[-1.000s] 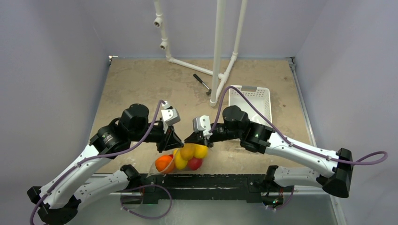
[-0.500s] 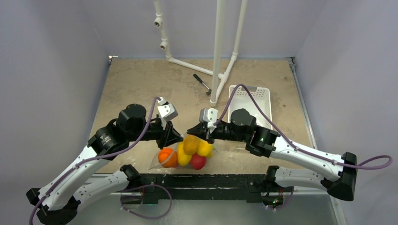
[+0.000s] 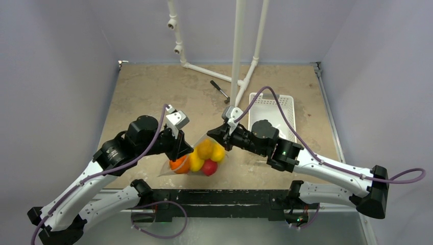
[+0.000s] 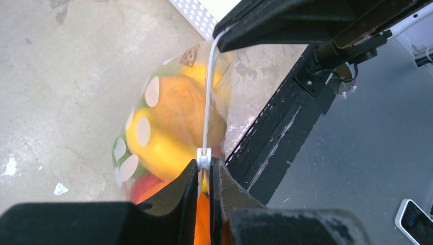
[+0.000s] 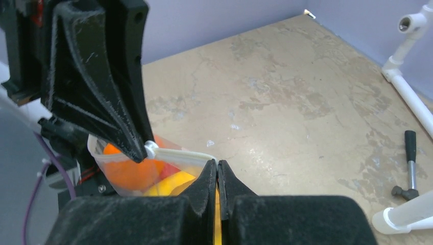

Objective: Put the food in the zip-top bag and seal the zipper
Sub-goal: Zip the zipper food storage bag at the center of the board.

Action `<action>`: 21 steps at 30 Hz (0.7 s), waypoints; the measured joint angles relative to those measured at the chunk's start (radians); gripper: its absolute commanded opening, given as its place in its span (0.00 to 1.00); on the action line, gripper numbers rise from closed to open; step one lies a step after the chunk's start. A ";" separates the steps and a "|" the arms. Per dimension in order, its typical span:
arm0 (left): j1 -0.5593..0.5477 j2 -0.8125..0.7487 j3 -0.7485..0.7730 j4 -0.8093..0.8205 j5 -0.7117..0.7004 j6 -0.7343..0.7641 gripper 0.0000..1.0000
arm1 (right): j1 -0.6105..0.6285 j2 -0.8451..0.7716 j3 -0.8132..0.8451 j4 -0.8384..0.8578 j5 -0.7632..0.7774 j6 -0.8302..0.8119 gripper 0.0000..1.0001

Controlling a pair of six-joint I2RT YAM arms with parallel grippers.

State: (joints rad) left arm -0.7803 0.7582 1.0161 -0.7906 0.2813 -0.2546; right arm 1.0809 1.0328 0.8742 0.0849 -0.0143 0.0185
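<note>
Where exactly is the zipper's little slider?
Over the tan table, the left gripper and right gripper hold a clear bag of bright fruit between them. A thin white strip runs along its mouth; the slider is the only small white block on it, right at the left gripper's tips.

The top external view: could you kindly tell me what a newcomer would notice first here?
The bright food, orange, yellow and red, is bunched inside the clear zip-top bag near the front edge of the table. The left gripper and right gripper pinch its zipper from either side, holding it between them. A white basket sits behind on the right.
</note>
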 measured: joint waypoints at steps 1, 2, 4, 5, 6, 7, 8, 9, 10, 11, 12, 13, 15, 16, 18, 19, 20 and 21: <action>0.000 -0.007 0.000 -0.008 -0.010 -0.006 0.00 | 0.000 0.000 -0.002 0.007 0.012 0.016 0.00; 0.000 -0.016 0.000 -0.014 -0.020 -0.014 0.00 | 0.000 -0.001 -0.008 0.019 0.026 0.031 0.00; 0.000 -0.030 0.000 -0.026 -0.034 -0.021 0.00 | 0.000 -0.003 -0.027 0.046 0.047 0.064 0.00; 0.000 -0.036 0.003 -0.035 -0.042 -0.023 0.00 | 0.000 -0.003 -0.036 0.055 0.051 0.076 0.00; 0.000 -0.038 0.009 -0.049 -0.049 -0.024 0.00 | 0.000 -0.003 -0.050 0.071 0.056 0.093 0.00; 0.000 -0.037 0.016 -0.061 -0.055 -0.024 0.00 | 0.000 -0.004 -0.067 0.089 0.063 0.109 0.00; 0.000 -0.033 0.032 -0.078 -0.061 -0.023 0.00 | 0.000 -0.004 -0.085 0.109 0.072 0.127 0.00; 0.000 -0.028 0.043 -0.087 -0.064 -0.023 0.00 | 0.000 -0.004 -0.098 0.124 0.078 0.140 0.00; 0.000 -0.021 0.060 -0.097 -0.067 -0.023 0.00 | 0.000 -0.004 -0.113 0.141 0.085 0.156 0.00; 0.000 -0.016 0.070 -0.100 -0.069 -0.023 0.00 | -0.001 -0.004 -0.129 0.161 0.092 0.169 0.00; 0.000 -0.011 0.078 -0.100 -0.070 -0.023 0.00 | -0.001 -0.003 -0.143 0.183 0.099 0.183 0.00; 0.000 -0.008 0.079 -0.097 -0.072 -0.023 0.00 | -0.001 0.000 -0.157 0.203 0.106 0.196 0.00; 0.000 0.002 0.066 -0.086 -0.073 -0.022 0.00 | -0.002 0.016 -0.183 0.248 0.117 0.220 0.00; 0.000 0.007 0.044 -0.070 -0.073 -0.023 0.00 | -0.003 0.024 -0.195 0.265 0.121 0.230 0.00; 0.000 0.017 -0.008 -0.039 -0.068 -0.027 0.00 | -0.009 0.044 -0.230 0.304 0.128 0.248 0.00; 0.000 0.032 -0.036 -0.022 -0.058 -0.034 0.00 | -0.011 0.054 -0.248 0.321 0.127 0.256 0.00; 0.000 0.057 -0.060 -0.003 -0.045 -0.042 0.00 | -0.014 0.066 -0.262 0.330 0.124 0.263 0.00; 0.000 0.086 -0.076 0.019 -0.034 -0.051 0.00 | -0.016 0.080 -0.268 0.336 0.121 0.271 0.00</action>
State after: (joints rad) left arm -0.7803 0.8440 0.9398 -0.7712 0.2478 -0.3054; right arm 1.0649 1.1126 0.6060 0.4210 0.1070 0.2893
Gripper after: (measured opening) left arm 0.096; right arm 0.005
